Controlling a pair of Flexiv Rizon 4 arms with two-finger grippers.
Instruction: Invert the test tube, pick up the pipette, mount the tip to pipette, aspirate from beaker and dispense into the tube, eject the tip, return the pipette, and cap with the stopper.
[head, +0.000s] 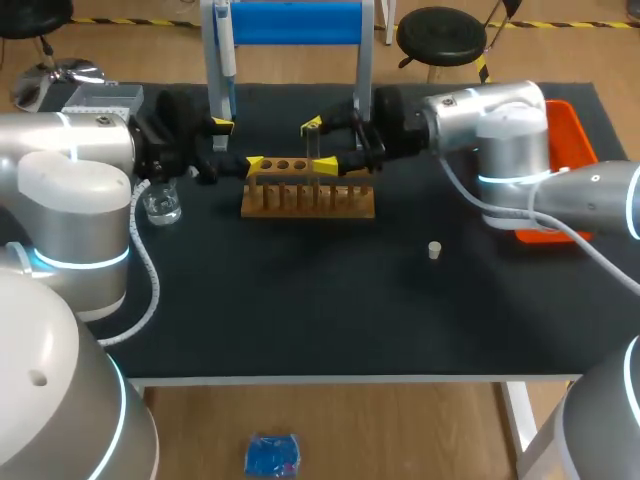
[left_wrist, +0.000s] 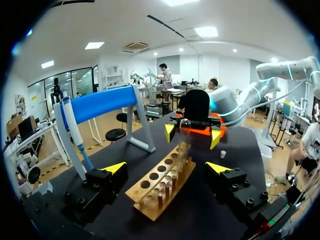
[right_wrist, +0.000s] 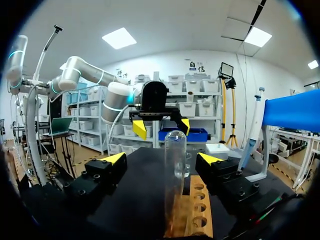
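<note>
Both grippers are gaping wide: the left gripper is sitting at one end of the wooden rack, and the right gripper is straddling the test tube, which is standing dome-up in the rack, untouched. The inverting step is seemingly getting under way; the next move is calling for closing on the glass and lifting straight up.

Rack sits mid-desk, with left gripper and right gripper crowding it, fingers spread wide. Tube stands upright between right gripper's fingers, gap on each side. Pipette stand blocks behind the rack. Beaker is beside left arm. Front of desk is free apart from stopper.
</note>
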